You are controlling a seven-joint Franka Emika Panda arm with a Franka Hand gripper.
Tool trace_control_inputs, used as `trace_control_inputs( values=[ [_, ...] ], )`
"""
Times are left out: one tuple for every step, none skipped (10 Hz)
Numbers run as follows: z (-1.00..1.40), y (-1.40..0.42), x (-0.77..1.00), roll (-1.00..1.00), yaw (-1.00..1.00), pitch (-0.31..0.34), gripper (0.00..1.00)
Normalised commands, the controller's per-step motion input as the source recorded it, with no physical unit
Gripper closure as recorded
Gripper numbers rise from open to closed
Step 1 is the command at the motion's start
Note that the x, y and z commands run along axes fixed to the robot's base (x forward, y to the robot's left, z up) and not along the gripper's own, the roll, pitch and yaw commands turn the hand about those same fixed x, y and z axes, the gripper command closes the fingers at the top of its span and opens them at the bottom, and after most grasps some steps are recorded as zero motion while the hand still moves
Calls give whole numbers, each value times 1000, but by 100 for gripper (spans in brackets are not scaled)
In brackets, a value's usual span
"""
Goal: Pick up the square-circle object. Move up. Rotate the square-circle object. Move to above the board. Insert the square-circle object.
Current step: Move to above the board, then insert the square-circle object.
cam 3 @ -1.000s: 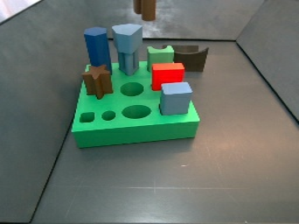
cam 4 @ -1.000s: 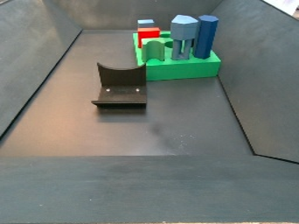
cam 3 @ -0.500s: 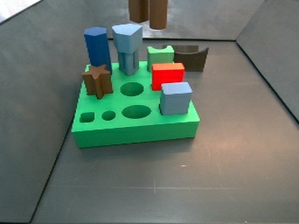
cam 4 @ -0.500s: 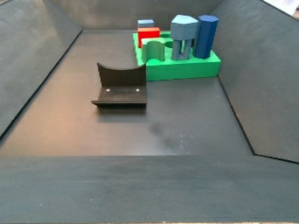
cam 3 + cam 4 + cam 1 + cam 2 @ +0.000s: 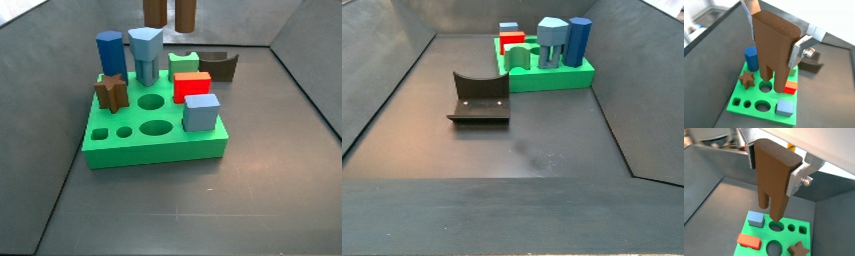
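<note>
Closest to the wrist cameras, my gripper (image 5: 777, 35) is clamped on the brown block (image 5: 773, 47), its silver fingers (image 5: 799, 178) pressing the block's flat sides near the upper end. I hold it high on the body so the two-legged notched end hangs free and points straight down, which I judge is the pose an insertion needs. In both wrist views the block fills the centre of the frame and its legs hang clear above the green board (image 5: 747, 96); I cannot tell from these angles which opening they line up with.

In a side view only the block's lower end (image 5: 170, 12) shows, at the top edge of the frame, well above the pieces standing on the board (image 5: 147, 150). The fingers themselves are out of that picture.

On the board stand a blue peg (image 5: 108, 52), a grey-blue peg (image 5: 143, 55), a brown star piece (image 5: 111, 92), a red cube (image 5: 191, 85) and a pale blue cube (image 5: 201, 111); several holes remain open.

Farthest back, behind the board, sits the dark fixture (image 5: 218, 66), clear of my path.
</note>
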Motion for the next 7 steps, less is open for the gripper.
trace_control_inputs(
  values=[
    [30,-32,56,59,1000,173,100],
    [29,-31,59,65,1000,190,100],
    [25,-33,69,81,909,231,100],
    [24,-32,70,80,727,221,100],
    [27,-34,77,72,405,185,100],
    [25,-30,71,68,243,158,100],
    [-720,-226,-611,124,320,-236,100]
  ],
)
